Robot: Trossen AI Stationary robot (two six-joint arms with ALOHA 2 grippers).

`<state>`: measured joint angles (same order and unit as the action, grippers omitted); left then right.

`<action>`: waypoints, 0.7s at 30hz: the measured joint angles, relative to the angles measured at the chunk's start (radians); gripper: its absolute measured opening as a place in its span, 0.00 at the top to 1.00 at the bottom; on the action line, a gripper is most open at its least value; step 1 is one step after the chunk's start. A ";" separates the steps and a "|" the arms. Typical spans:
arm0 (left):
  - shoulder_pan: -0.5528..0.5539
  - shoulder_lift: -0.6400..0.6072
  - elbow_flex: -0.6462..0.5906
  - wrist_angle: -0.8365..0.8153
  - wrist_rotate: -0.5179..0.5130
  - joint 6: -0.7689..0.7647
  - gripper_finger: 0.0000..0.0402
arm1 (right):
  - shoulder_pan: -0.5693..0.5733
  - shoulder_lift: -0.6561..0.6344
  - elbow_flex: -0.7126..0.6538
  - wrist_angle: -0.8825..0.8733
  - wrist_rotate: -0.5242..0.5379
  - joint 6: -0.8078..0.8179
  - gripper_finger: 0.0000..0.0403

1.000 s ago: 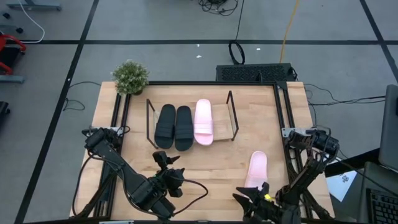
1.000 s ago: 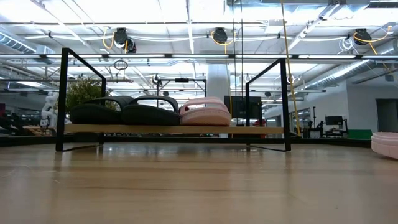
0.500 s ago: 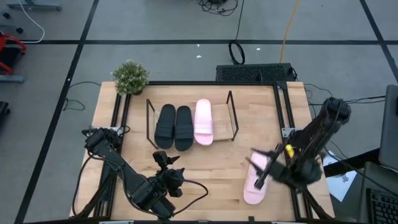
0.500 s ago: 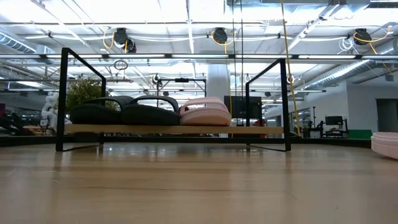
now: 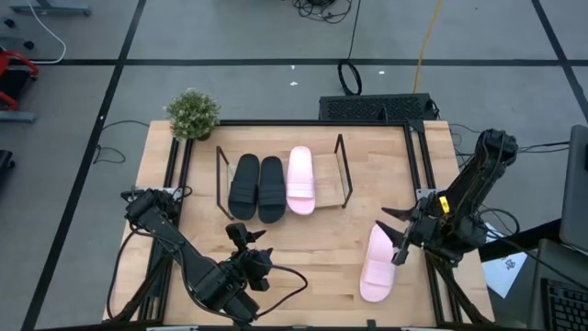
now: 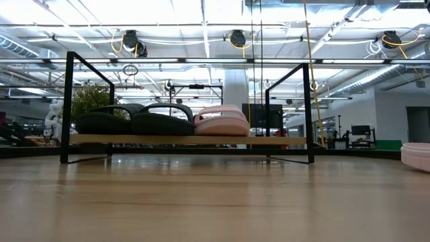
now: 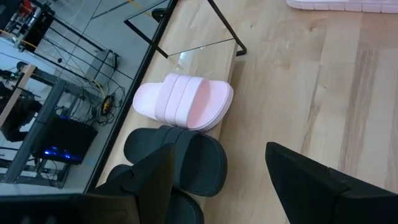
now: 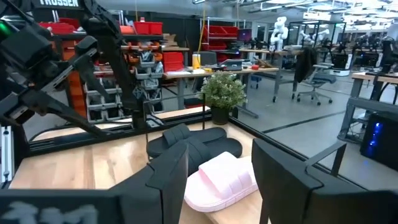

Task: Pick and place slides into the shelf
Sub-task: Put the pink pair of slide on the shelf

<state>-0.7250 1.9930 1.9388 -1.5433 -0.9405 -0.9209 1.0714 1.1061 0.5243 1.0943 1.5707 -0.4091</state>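
The shelf (image 5: 280, 179) stands at the table's far middle. Two black slides (image 5: 258, 187) and one pink slide (image 5: 300, 179) lie side by side on its wooden base, as the low view (image 6: 220, 121) also shows. A second pink slide (image 5: 377, 264) lies flat on the table at the near right, its edge visible in the low view (image 6: 416, 156). My right gripper (image 5: 391, 236) hangs open above this slide's far end, pointing level toward the table's left, with nothing between its fingers. My left gripper (image 5: 246, 230) waits open near the shelf's near side.
A potted plant (image 5: 193, 113) stands at the far left corner. Black frame rails (image 5: 418, 175) run along the table's left and right sides. Bare wood lies between the shelf and the near edge. In the shelf, a bare strip of base (image 5: 329, 181) shows right of the pink slide.
My right gripper has risen from the table's near edge and swung toward the far edge, over the loose pink slide, rolling about its own axis. Its fingers keep the same gap. The slide lies where it was.
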 joint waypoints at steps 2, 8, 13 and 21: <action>0.002 0.000 0.000 0.000 0.000 -0.004 0.36 | -0.003 -0.004 0.000 0.006 0.000 -0.007 0.58; 0.006 0.000 0.000 0.001 0.000 -0.005 0.36 | -0.003 -0.039 0.000 0.140 0.000 -0.101 0.58; 0.014 0.000 0.000 0.001 0.000 -0.005 0.37 | -0.003 -0.079 0.048 0.174 -0.146 -0.146 0.58; 0.025 0.000 0.000 0.001 0.000 0.029 0.37 | -0.030 -0.106 0.361 -0.284 -0.633 -0.124 0.58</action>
<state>-0.6996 1.9930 1.9388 -1.5425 -0.9405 -0.8920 1.0418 1.0004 0.8857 0.8099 0.9379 -0.5332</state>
